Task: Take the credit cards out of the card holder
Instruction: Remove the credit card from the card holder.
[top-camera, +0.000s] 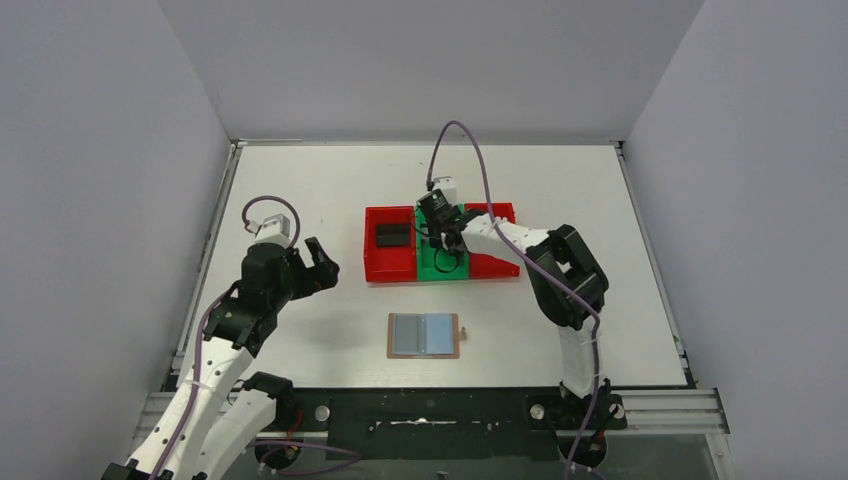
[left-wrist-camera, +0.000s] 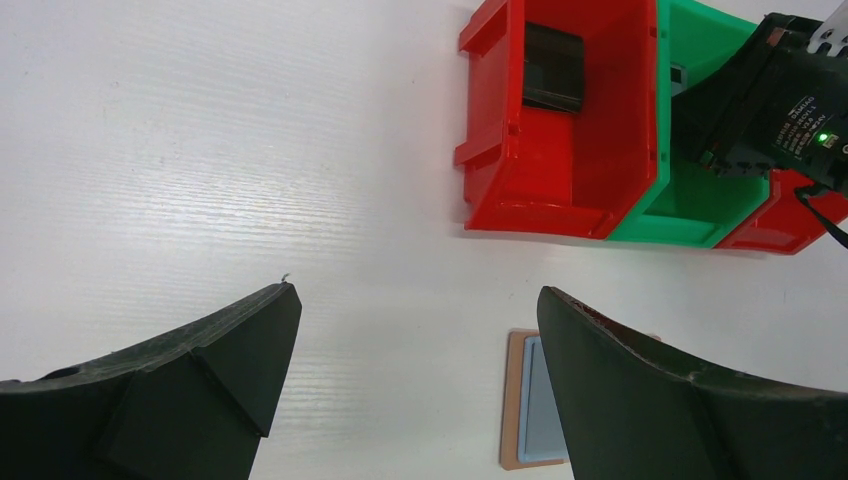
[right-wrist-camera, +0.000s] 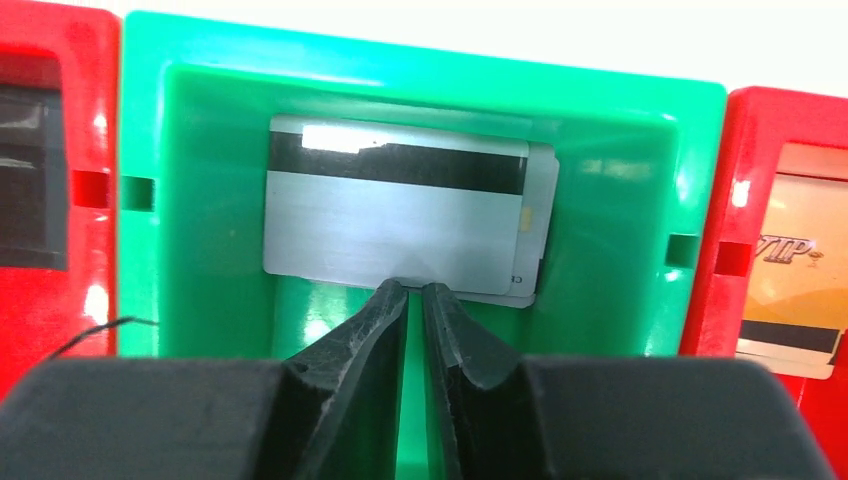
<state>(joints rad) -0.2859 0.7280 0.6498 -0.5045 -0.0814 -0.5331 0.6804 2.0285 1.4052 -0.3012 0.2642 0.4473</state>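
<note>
Site class: robotics lab, enclosed test cell. Evidence: white table (top-camera: 560, 180) boxed on 3 sides by plain grey wall panels (top-camera: 100, 150). Left arm (top-camera: 265, 285) & right arm (top-camera: 565, 275), industrial type, bolted to a black base plate (top-camera: 430, 415) at near edge, w/ alu. rail (top-camera: 665, 405) alongside. Purple cable (top-camera: 458, 123) runs exposed above right arm. Props look staged: red bin (top-camera: 390, 270) & green bin (top-camera: 428, 268) set side by side, card holder (top-camera: 424, 335) laid open mid-table. Lighting even, surfaces clean.

right pincer (right-wrist-camera: 415, 290) crowds the green bin (right-wrist-camera: 420, 60)
</note>
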